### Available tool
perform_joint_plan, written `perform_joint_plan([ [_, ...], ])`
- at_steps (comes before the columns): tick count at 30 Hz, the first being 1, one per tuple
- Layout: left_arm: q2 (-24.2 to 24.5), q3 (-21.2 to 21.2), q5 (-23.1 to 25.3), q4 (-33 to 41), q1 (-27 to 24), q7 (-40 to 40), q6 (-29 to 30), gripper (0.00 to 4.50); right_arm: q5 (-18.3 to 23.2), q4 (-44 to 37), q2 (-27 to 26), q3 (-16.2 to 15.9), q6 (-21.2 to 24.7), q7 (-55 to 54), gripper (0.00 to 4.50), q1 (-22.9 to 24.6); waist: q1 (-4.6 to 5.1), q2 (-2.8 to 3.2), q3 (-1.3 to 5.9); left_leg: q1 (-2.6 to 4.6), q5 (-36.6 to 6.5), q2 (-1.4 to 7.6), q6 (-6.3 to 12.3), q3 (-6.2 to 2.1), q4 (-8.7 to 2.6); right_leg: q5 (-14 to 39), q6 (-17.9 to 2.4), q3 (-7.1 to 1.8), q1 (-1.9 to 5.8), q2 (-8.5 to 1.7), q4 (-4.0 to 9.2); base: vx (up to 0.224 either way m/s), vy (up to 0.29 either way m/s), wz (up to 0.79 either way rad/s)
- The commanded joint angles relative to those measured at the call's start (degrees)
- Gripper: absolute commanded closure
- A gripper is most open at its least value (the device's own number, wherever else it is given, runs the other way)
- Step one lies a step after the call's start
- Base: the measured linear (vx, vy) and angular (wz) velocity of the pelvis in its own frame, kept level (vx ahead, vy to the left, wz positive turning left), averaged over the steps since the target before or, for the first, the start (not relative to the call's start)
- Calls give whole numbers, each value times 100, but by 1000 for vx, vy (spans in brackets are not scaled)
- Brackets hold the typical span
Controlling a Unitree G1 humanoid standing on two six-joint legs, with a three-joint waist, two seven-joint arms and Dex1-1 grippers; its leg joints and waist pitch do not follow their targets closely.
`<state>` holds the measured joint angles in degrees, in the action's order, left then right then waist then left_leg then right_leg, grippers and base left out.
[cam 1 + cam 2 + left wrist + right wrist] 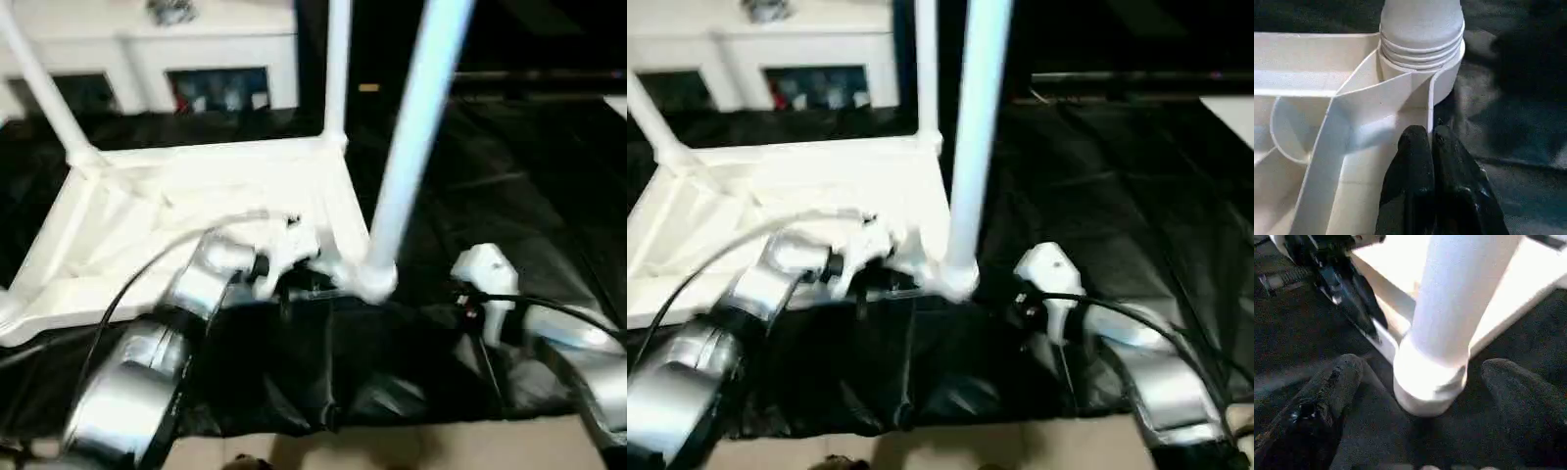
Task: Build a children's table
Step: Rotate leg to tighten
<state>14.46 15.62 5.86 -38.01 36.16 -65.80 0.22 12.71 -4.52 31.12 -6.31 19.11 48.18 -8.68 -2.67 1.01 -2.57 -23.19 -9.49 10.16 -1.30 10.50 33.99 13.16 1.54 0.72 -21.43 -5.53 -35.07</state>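
Note:
The children's table lies upside down on the black cover, its white ribbed tabletop (196, 196) facing up. A leg stands in each far corner, one on the left (39, 78) and one on the right (338, 69). A third leg (411, 147) stands in the near right corner socket (377, 279). My left gripper (1430, 142) is shut on the tabletop's thin rim wall, just beside that socket. My right gripper (1425, 367) is open, with one black finger (1332, 387) on each side of the third leg's base and neither touching it.
The black-covered work table (509, 176) stretches out to the right and far side. Its front edge runs just before my arms, with beige floor (441, 446) below. A white glass-door cabinet (147, 49) stands behind. A black cable (127, 284) loops over my left forearm.

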Motion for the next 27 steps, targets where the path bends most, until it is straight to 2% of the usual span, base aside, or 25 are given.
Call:
perform_joint_plan([
  [1, -54, 15, -28, 57, -148, 157, 62, 447, 12, 93, 94, 25, -46, 102, 0, -59, -45, -178, 325, 186, -1003, 308, 682, -69, -396, 162, -1617, -71, 145, -270, 368, 0, 0, 0],
  [2, -60, 26, -19, 159, -173, 186, 123, 447, 54, 106, 98, 57, -26, 137, 0, -90, -62, -163, 319, 199, -1059, 311, 630, -65, -400, 271, -1583, -76, 134, -273, 377, 0, 0, 0],
  [3, -95, 51, -3, 262, -157, 227, 177, 447, 94, 141, 128, 118, -49, 194, 0, -151, -83, -62, 328, 204, -1074, 314, 483, -80, -414, 244, -1506, -90, 135, -264, 367, 0, 0, 0],
  [5, -92, 67, -5, 413, -191, 246, 276, 447, 95, 161, 145, 137, -72, 214, 0, -174, -72, -128, 333, 187, -1016, 301, 447, -76, -413, 71, -1484, -87, 152, -248, 356, 0, 0, 0],
  [6, -136, 43, -126, 492, -94, 126, 375, 404, 159, 191, 172, 223, -69, 248, 0, -251, -89, -1, 348, 199, -951, 297, 429, -85, -403, -107, -1503, -92, 149, -262, 329, 0, 0, 0],
  [7, -138, 36, -142, 465, -72, 103, 357, 393, 157, 210, 166, 228, -79, 242, 0, -261, -63, -81, 354, 197, -937, 285, 434, -66, -387, -264, -1538, -92, 156, -242, 337, 0, 0, 0],
  [9, -145, 3, -230, 288, 88, -29, 183, 390, 94, 380, 154, 246, -223, 196, 0, -306, -94, 161, 371, 206, -948, 260, 362, -83, -368, -453, -1610, -91, 149, -249, 319, 0, 0, 0],
  [10, -112, 20, -202, 237, 128, -35, 72, 382, 37, 418, 175, 221, -308, 195, 0, -283, -71, 30, 360, 196, -1024, 264, 355, -70, -372, -567, -1641, -86, 173, -224, 339, 0, 0, 0],
  [11, -94, 32, -178, 196, 177, -51, 31, 370, 29, 450, 198, 217, -348, 230, 0, -282, -114, 238, 379, 205, -1022, 251, 354, -94, -358, -615, -1654, -82, 178, -249, 306, 0, 0, 0],
  [12, -44, 31, -229, 203, 191, -211, 86, 357, 53, 431, 195, 233, -338, 235, 0, -263, -87, 156, 359, 211, -1123, 255, 372, -67, -377, -540, -1636, -76, 164, -222, 371, 0, 0, 0],
  [13, 5, 36, -246, 209, 190, -292, 84, 357, 76, 399, 192, 248, -332, 237, 0, -223, -92, 125, 379, 195, -1076, 243, 380, -79, -358, -569, -1671, -77, 213, -227, 329, 0, 0, 0],
  [16, 212, 69, -269, 242, 179, -538, 137, 357, 120, 295, 215, 248, -298, 273, 0, -128, -105, 120, 374, 162, -904, 233, 512, -67, -341, -419, -1644, -75, 216, -242, 338, 0, 0, 0],
  [17, 249, 66, -283, 236, 184, -561, 158, 357, 132, 284, 220, 243, -295, 295, 0, -117, -117, 144, 376, 169, -850, 251, 549, -64, -341, -214, -1639, -69, 191, -244, 337, 0, 0, 0],
  [18, 293, 50, -315, 251, 171, -596, 162, 357, 153, 246, 231, 231, -281, 330, 0, -98, -100, 99, 370, 160, -858, 253, 548, -56, -345, -155, -1634, -68, 193, -235, 343, 0, 0, 0],
  [19, 312, 45, -330, 249, 168, -607, 156, 357, 163, 231, 236, 224, -281, 346, 0, -88, -107, 136, 368, 173, -907, 260, 522, -61, -350, -33, -1642, -67, 182, -235, 344, 0, 0, 0],
  [20, 351, 39, -355, 248, 149, -662, 129, 357, 174, 200, 237, 205, -273, 363, 0, -83, -85, 76, 363, 172, -931, 264, 524, -51, -353, 3, -1637, -69, 177, -223, 355, 0, 0, 0],
  [21, 401, 22, -375, 175, 138, -718, 58, 357, 162, 230, 212, 169, -289, 367, 0, -118, -95, 115, 360, 182, -970, 265, 506, -55, -359, 126, -1636, -68, 166, -229, 355, 0, 0, 0],
  [22, 401, 22, -375, 175, 138, -718, 58, 357, 162, 230, 212, 169, -289, 367, 0, -118, -83, 102, 362, 179, -952, 266, 495, -51, -357, 141, -1626, -73, 165, -225, 352, 0, 0, 0],
  [25, 385, -37, -379, -61, 151, -667, -48, 357, 81, 343, 166, 95, -366, 356, 0, -181, -84, 112, 363, 185, -962, 262, 477, -47, -360, 127, -1609, -70, 151, -218, 352, 0, 0, 0],
  [26, 358, -52, -376, -132, 161, -624, -72, 357, 78, 339, 168, 81, -373, 371, 0, -180, -83, 70, 364, 184, -958, 260, 483, -39, -357, 109, -1604, -71, 154, -218, 356, 0, 0, 0],
  [27, 303, -76, -383, -303, 205, -576, -140, 357, 89, 328, 160, 70, -351, 386, 0, -204, -97, 78, 369, 181, -900, 257, 503, -36, -349, 54, -1605, -74, 159, -228, 346, 0, 0, 0],
])
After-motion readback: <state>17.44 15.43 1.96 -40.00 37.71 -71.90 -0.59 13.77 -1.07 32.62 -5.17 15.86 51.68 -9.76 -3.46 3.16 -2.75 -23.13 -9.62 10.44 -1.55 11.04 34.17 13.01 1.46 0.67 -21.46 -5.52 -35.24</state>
